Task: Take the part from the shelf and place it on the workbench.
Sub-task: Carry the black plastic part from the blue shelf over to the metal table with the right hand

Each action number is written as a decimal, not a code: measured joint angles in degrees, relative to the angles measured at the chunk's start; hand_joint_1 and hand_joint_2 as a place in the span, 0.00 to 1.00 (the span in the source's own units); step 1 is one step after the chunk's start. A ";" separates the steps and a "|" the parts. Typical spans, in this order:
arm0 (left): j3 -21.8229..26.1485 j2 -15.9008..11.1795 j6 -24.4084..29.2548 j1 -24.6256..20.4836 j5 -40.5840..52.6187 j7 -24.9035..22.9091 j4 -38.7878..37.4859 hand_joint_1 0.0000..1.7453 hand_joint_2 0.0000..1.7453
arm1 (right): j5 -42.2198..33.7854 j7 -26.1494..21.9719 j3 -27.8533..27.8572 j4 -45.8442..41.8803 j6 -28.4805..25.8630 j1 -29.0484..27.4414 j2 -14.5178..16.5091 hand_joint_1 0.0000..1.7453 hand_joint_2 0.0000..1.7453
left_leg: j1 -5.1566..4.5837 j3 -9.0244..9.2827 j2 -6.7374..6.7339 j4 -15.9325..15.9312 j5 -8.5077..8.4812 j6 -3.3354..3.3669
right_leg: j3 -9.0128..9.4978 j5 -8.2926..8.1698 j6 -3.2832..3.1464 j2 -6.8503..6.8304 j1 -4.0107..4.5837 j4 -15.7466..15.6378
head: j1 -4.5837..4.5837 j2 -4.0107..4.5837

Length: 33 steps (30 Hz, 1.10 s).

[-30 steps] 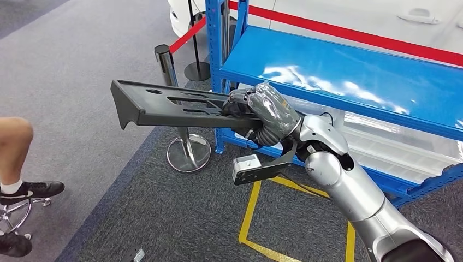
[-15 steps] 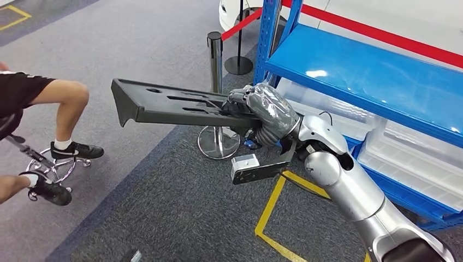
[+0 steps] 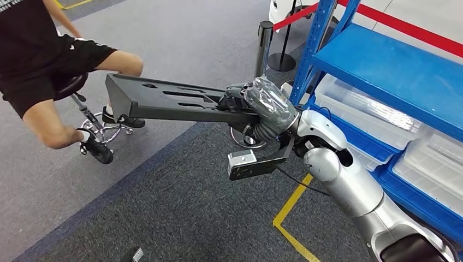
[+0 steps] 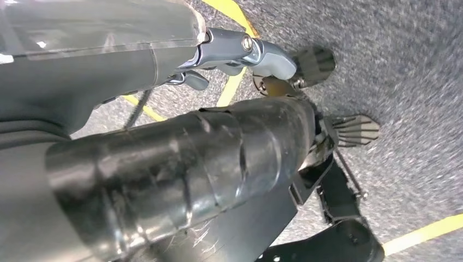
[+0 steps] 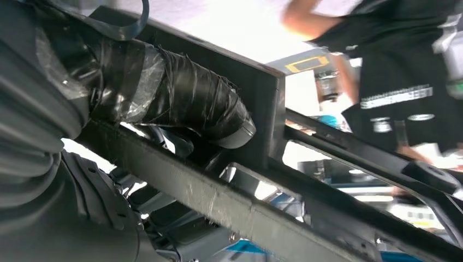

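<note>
One long black part sits gripped at its near end by the right robot hand, held level over the carpet, off the blue shelf. Since a second ago the whole view has swung left: the robot is turning away from the shelf, so carrying has begun. No desk is visible yet. A seated person on a stool is now close to the part's far end and could be struck. Whether the left robot hand is open or closed I cannot tell.
</note>
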State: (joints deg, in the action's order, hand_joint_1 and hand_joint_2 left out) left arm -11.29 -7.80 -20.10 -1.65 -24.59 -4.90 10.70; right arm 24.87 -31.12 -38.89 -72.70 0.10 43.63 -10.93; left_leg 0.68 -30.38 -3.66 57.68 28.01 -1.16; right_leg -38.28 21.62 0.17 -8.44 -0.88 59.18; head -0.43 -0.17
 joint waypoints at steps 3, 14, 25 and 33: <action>0.24 -0.10 -0.12 0.50 -0.07 -0.21 -0.04 0.00 0.00 | -0.01 0.11 -0.20 0.09 0.10 -0.11 0.10 0.97 1.00 | -0.04 -1.32 1.56 -0.60 -2.06 2.14 | -0.81 2.13 1.09 2.46 -0.50 1.39 | 0.02 0.00; 0.92 -0.09 -0.48 0.20 -0.82 -0.72 -0.08 0.00 0.00 | -0.10 0.44 -0.81 0.34 0.63 0.24 -0.07 0.97 1.00 | -0.56 -9.62 9.46 0.42 -9.09 2.24 | 8.19 8.78 -0.81 12.88 0.32 0.81 | 0.01 0.00; 0.98 -0.12 -0.25 0.36 -0.97 -0.88 -0.17 0.00 0.00 | -0.24 0.66 -0.90 0.33 0.73 0.54 0.57 0.97 1.00 | 0.52 -12.18 3.78 16.98 -0.09 -0.73 | 1.93 2.58 -2.32 4.62 0.83 -0.05 | -0.43 0.00; 1.19 -0.39 -0.48 0.36 -1.08 -0.60 -0.20 0.00 0.00 | -0.26 0.84 -1.04 0.36 0.68 1.11 0.70 0.97 1.00 | -1.08 -0.35 1.20 -0.74 -1.33 2.53 | -0.05 0.11 -0.03 0.59 0.46 0.19 | -0.57 0.00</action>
State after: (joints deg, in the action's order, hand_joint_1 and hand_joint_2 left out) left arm -10.10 -8.18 -20.57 -1.29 -25.67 -5.50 10.50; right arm 24.61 -30.28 -39.93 -72.34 0.79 44.74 -10.23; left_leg -0.40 -30.73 -2.45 56.94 26.69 1.37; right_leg -38.32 21.72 0.14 -7.85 -0.42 59.38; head -1.01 -0.17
